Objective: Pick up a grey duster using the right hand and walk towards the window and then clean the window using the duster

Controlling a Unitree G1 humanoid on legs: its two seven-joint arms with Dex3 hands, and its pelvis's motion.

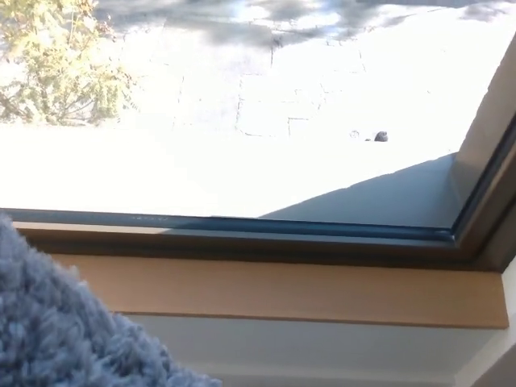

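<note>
The grey duster (pixel 56 322) fills the lower left corner of the head view, close to the camera. Its surface is a thick, looped, fluffy pile, blurred by nearness. Its upper edge reaches the level of the window's lower frame (pixel 242 234) and overlaps the left end of the wooden sill (pixel 306 292) in the picture; whether it touches either cannot be told.

Neither hand of the robot shows, so the state of the fingers cannot be told, nor where the duster sits relative to them.

No writing, brand or label is legible anywhere. No container is in view.

The window pane (pixel 266 121) takes up the upper two thirds of the picture. Its dark frame runs along the bottom and rises at the right edge. Below the sill lies a white wall (pixel 322 351). Through the glass appear a sunlit paved surface, a slanting shadow at lower right, and a leafy tree (pixel 56 64) at upper left.
</note>
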